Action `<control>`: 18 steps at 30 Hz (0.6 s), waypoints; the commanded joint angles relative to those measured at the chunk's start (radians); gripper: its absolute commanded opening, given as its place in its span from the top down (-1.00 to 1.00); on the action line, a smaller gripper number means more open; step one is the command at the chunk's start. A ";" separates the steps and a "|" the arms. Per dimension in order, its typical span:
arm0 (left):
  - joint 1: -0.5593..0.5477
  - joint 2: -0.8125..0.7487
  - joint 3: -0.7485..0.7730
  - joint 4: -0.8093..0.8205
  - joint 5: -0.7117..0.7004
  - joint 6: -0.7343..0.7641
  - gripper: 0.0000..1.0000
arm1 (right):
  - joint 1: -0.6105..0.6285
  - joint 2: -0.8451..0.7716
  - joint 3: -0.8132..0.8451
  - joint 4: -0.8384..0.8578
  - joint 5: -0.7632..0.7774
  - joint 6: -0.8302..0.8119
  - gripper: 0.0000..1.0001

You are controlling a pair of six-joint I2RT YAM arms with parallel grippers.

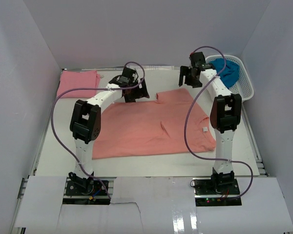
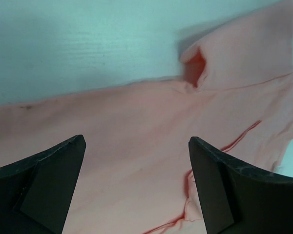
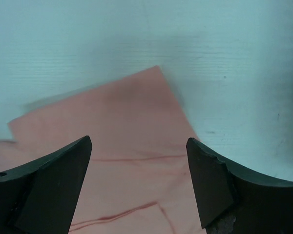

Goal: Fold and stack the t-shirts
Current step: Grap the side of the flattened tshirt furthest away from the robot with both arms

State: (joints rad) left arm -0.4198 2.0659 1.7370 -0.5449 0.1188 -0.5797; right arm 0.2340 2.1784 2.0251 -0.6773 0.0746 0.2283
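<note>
Spread flat on bench [image 1: 56, 151]: salmon-orange t-shirt [image 1: 151, 129]. Folded far left: pink t-shirt [image 1: 78, 82]. Heaped in white basket [image 1: 248, 87] far right: teal t-shirt [image 1: 229, 72]. Above salmon shirt's far edge: left jaws, right jaws, wide open, empty.

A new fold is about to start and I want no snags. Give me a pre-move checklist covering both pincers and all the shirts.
1. Left pincer open, nothing in it: ok.
2. Right pincer open, nothing in it: ok.
3. Salmon-orange t-shirt spread on the table, free of both pincers: ok.
4. Its far right corner in line with the right pincer: ok, the wrist view shows the corner between the fingers.
5. Pink t-shirt folded at the far left: ok.
6. Teal-blue t-shirt out on the table: not ok, it sits in the white basket.
</note>
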 commanded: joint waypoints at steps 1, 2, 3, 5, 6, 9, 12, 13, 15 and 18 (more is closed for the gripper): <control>-0.048 -0.032 -0.049 0.081 0.096 0.038 -0.96 | -0.053 0.082 0.099 0.001 -0.114 -0.058 -0.68; -0.054 -0.041 -0.074 0.121 0.099 0.041 -0.96 | -0.062 0.115 0.107 0.011 -0.122 -0.061 -0.68; -0.060 -0.049 -0.117 0.138 0.099 0.043 -0.96 | -0.082 0.129 0.106 0.027 -0.137 -0.063 -0.66; -0.071 -0.066 -0.140 0.158 0.101 0.044 -0.96 | -0.100 0.159 0.107 0.054 -0.193 -0.060 -0.63; -0.074 -0.067 -0.146 0.158 0.093 0.043 -0.96 | -0.114 0.168 0.110 0.059 -0.217 -0.058 -0.62; -0.085 -0.079 -0.146 0.158 0.091 0.049 -0.96 | -0.130 0.184 0.093 0.082 -0.240 -0.070 -0.62; -0.093 -0.096 -0.145 0.158 0.079 0.052 -0.96 | -0.142 0.181 0.055 0.123 -0.278 -0.075 -0.63; -0.096 -0.099 -0.145 0.158 0.076 0.055 -0.96 | -0.144 0.179 0.046 0.133 -0.301 -0.075 -0.63; -0.100 -0.102 -0.148 0.149 0.076 0.057 -0.96 | -0.150 0.187 0.037 0.160 -0.326 -0.076 -0.63; -0.108 -0.107 -0.152 0.129 0.076 0.057 -0.96 | -0.153 0.219 0.056 0.160 -0.355 -0.086 -0.63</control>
State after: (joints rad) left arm -0.5159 2.0407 1.5845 -0.4175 0.1940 -0.5373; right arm 0.0856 2.3852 2.0644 -0.5663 -0.2104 0.1692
